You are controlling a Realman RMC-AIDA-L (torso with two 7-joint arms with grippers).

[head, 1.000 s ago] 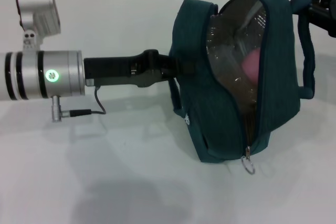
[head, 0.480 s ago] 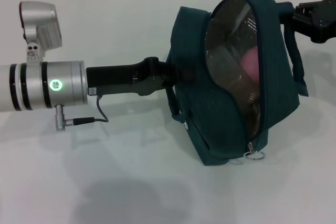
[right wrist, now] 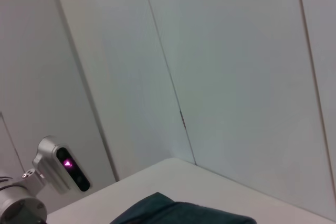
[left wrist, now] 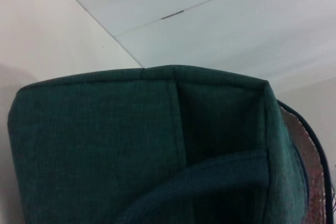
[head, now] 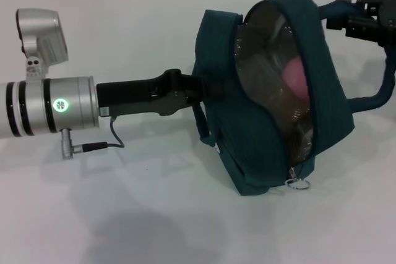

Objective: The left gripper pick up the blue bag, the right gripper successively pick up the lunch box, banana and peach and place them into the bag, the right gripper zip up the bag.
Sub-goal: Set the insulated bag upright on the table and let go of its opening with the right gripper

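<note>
The black two-fingered left gripper (head: 207, 88) grips the near-left handle of the dark teal-blue fabric bag (head: 266, 146), holding it up. The black right gripper (head: 365, 23) is letting go of the far-right handle; a pink round peach (head: 296, 75) shows inside.

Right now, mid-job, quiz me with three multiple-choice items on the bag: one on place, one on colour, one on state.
1. Where is the zipper's ring pull?
A. at the lower end of the opening, near the table
B. at the top of the bag
C. lying loose on the table away from the bag

2. What colour is the round item seen inside the blue bag?
A. yellow
B. pink
C. green

3. What is the state of the bag's opening?
A. zipped fully shut
B. gaping open, foil lining showing
C. folded flat

Answers:
1 A, the ring hangs at the bottom corner of the opening in the head view.
2 B, the peach shows pink against the lining.
3 B, the lining shows across the wide mouth, while the left gripper is at the bag's side and the right gripper is at a handle.
</note>
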